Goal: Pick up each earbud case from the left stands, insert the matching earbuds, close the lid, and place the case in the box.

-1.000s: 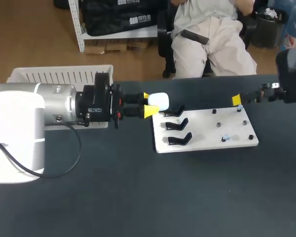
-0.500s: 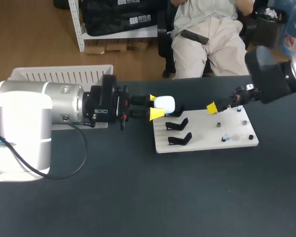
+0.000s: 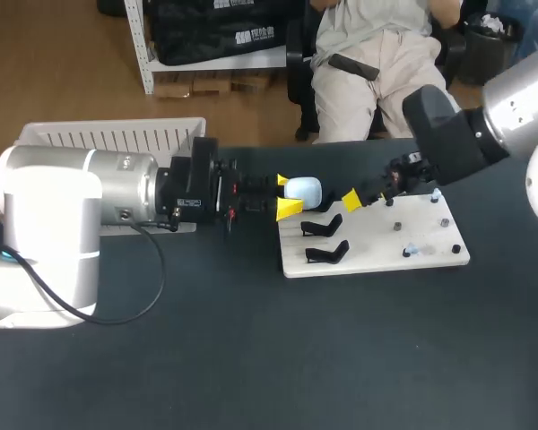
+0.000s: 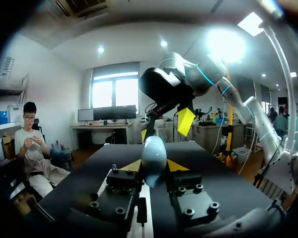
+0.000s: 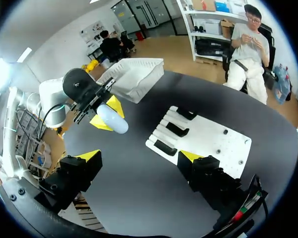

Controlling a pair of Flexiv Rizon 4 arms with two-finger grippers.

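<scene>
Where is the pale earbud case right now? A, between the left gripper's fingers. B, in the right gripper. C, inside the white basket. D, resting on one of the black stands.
A: the two yellow tips of the left gripper press on the earbud case from both sides, as the head and left wrist views show.

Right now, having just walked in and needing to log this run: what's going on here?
The left jaws are shut on a white earbud case, held up off the white board, whose three black stands are all empty. The right jaws are open and hold nothing, close to the case on the side away from the left arm. The case is not yet in the white box behind the left arm.
</scene>
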